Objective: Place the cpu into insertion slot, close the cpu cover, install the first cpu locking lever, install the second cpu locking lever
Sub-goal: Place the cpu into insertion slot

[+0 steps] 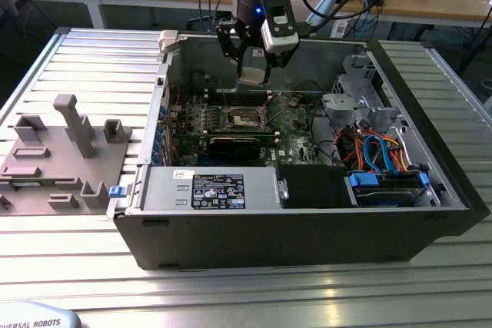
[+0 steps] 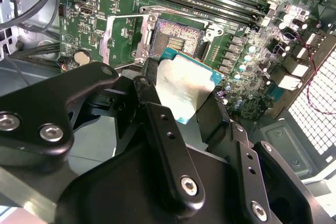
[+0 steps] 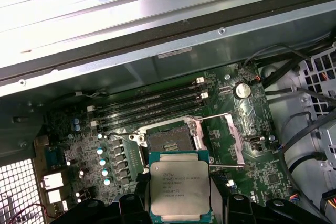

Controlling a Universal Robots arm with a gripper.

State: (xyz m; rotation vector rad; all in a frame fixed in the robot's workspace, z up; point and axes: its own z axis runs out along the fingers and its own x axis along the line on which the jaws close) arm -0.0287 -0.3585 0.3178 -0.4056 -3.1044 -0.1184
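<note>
Black matte fingers (image 2: pixel 163 129) of our gripper (image 2: pixel 181 95) pinch the cpu (image 3: pixel 180 190) — flat, square, silvery-topped; we see it held above the dark square insertion slot (image 3: pixel 169 140), not touching; the thin metal cpu cover (image 3: pixel 235 140) lies open beside.

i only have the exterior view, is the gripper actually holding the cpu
Observer: Yes. In the first wrist view the gripper is shut on the cpu, with a finger at each of two opposite edges.
Operator: ok and is the cover out of the way of the slot
Observer: Yes. The cpu cover is swung open beside the insertion slot, not over it.
</note>
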